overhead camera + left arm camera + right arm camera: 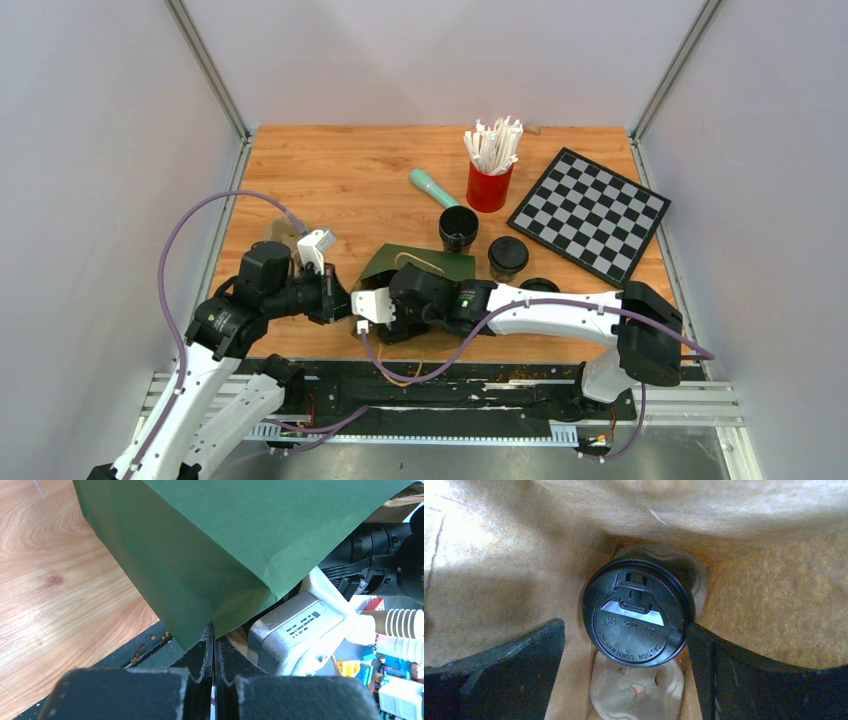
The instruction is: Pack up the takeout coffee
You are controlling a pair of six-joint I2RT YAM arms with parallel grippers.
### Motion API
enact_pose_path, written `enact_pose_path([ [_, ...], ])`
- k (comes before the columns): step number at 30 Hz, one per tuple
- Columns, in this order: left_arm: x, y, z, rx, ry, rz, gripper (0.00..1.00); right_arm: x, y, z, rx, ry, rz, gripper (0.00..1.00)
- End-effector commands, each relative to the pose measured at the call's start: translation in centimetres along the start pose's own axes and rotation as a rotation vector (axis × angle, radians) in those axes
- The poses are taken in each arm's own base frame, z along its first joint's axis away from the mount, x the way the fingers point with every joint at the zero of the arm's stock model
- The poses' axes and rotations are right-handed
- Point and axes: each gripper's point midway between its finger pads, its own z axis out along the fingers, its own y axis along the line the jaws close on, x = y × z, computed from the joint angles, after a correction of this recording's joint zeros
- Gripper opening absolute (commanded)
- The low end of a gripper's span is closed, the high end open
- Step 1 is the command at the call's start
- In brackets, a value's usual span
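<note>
Top view: the green bag [450, 266] lies at mid near edge, with a spare cup [507, 257] outside it, unpacked.

Left wrist: the left gripper [214, 637] is clamped tight on the bag's corner.

Right wrist: the right gripper [624, 630] gapes around a lidded cup [639, 612], which is seated in the carrier [639, 695] inside the bag.

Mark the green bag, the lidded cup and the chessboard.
green bag [210, 545], left wrist view, its side panel.
lidded cup [636, 612], right wrist view, centre of lid.
chessboard [588, 215], top external view, board centre.
</note>
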Motion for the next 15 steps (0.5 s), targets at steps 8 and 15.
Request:
enact_pose_path([
  [8,-0.1,-0.6,-0.3,0.024,0.001,0.025,0.00,-2.6,-2.9,-2.1,0.079,-0.092,0.069,0.91],
  [15,-0.3,-0.7,-0.3,0.023,0.003,0.029,0.00,-2.7,-3.1,-2.9,0.078,-0.100,0.065,0.92],
])
